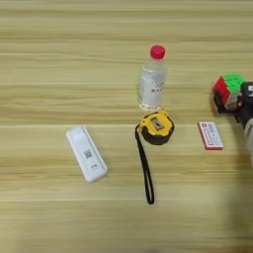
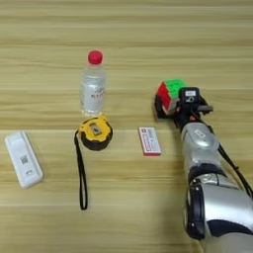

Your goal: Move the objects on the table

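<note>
Spread over the light wooden table (image 2: pixel 126 29) with its lengthwise grain: a white oblong remote (image 2: pixel 23 159) at far left, a yellow-and-black tape measure (image 2: pixel 96 132) with its black strap trailing toward the near edge, a small flat red-and-white box (image 2: pixel 149 141) just right of centre, and a red-and-green puzzle cube (image 2: pixel 170 94) beyond and to the right of that box. Standing behind the tape measure, a clear plastic bottle with a red cap (image 2: pixel 93 88), upright.

Reaching in from the bottom right, a silver forearm ending in the black two-fingered right gripper (image 2: pixel 170 109). Right up against the cube: one dark finger showing at the cube's left lower side, the black wrist block on its right, the gripper still open around the cube from the near side. Not yet gripped; contact on the hidden face not certain. Cube resting on the wood.

Relation that matters next: cube directly ahead of the wrist along the forearm's line, between the fingers, with the flat box just to the near left and the bottle well apart. Open wood further right and beyond.
</note>
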